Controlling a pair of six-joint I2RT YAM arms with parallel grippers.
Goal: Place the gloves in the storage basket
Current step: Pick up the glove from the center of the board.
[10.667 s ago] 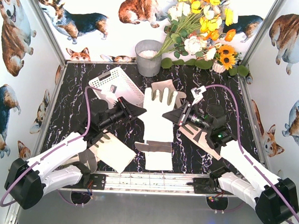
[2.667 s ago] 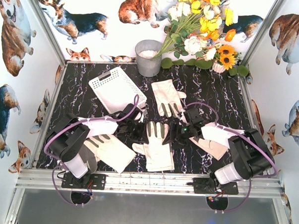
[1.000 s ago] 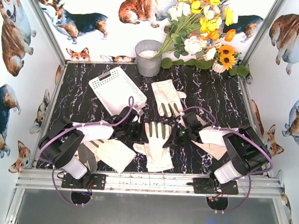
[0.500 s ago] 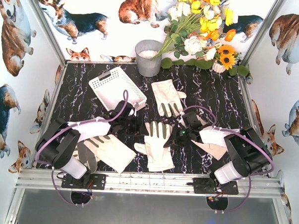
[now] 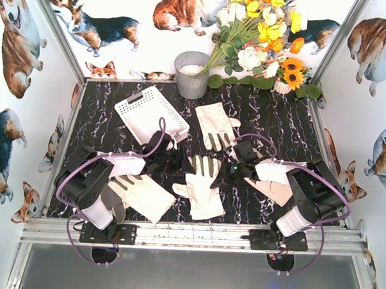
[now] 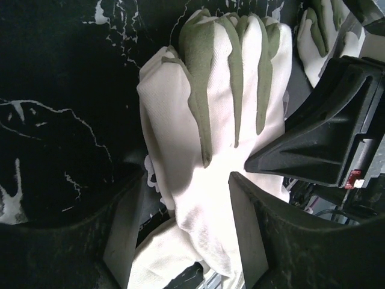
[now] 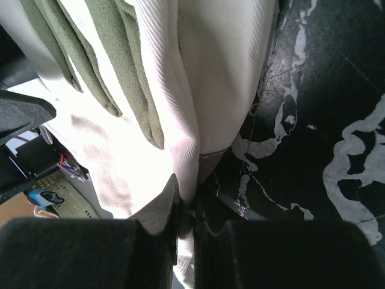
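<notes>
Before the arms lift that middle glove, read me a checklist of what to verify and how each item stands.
1. Right jaws on the middle glove: ok, shut on a fold at its edge.
2. Left jaws on it: not ok, open and straddling it.
3. Storage basket ready: ok, no gloves in it.
4. Far glove apart from the middle one: ok.
5. Glove under the right arm free of the middle glove: cannot tell.
</notes>
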